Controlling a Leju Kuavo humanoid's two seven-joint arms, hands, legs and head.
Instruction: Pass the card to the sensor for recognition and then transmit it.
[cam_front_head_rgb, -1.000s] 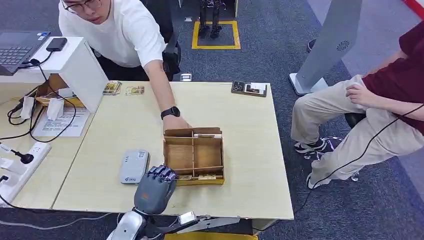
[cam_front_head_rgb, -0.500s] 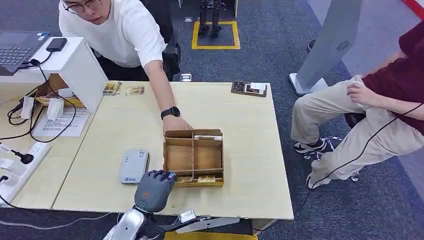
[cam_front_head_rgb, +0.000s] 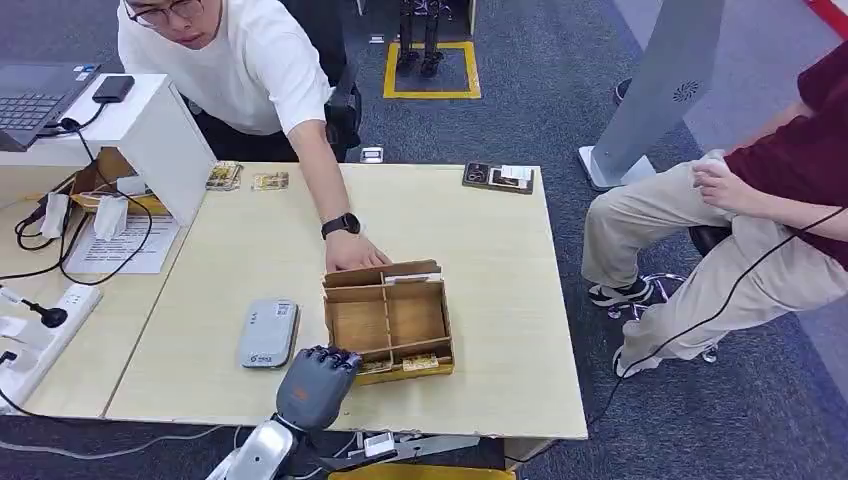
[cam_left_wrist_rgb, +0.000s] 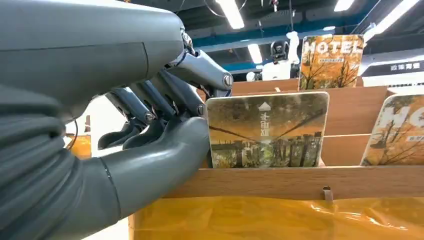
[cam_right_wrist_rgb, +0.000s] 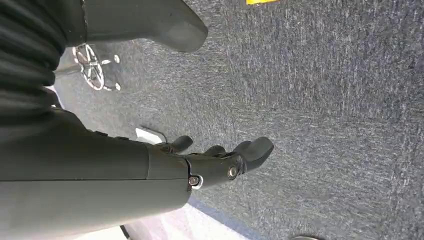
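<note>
A card (cam_left_wrist_rgb: 267, 130) printed with an autumn scene stands upright in the front slot of the wooden box (cam_front_head_rgb: 436, 318). More cards stand beside it (cam_left_wrist_rgb: 395, 132) and behind it (cam_left_wrist_rgb: 330, 60). My left hand (cam_front_head_rgb: 315, 385) is at the box's near left corner. Its fingers (cam_left_wrist_rgb: 200, 75) reach the card's upper corner and the thumb (cam_left_wrist_rgb: 160, 160) lies just beside the card's edge over the front wall; no grip shows. The grey card sensor (cam_front_head_rgb: 268, 332) lies flat to the left of the box. My right hand (cam_right_wrist_rgb: 215, 162) hangs over the carpet, fingers loosely apart, holding nothing.
A person in a white shirt leans over the table with a hand (cam_front_head_rgb: 352, 250) on the box's far left corner. Another person (cam_front_head_rgb: 760, 200) sits at the right. A white stand (cam_front_head_rgb: 150, 130), cables and a power strip (cam_front_head_rgb: 40, 330) are on the left. A phone lies at the far edge.
The person's hand has turned and shifted the box slightly. My left hand dipped back, then moved right to the box's front left corner.
</note>
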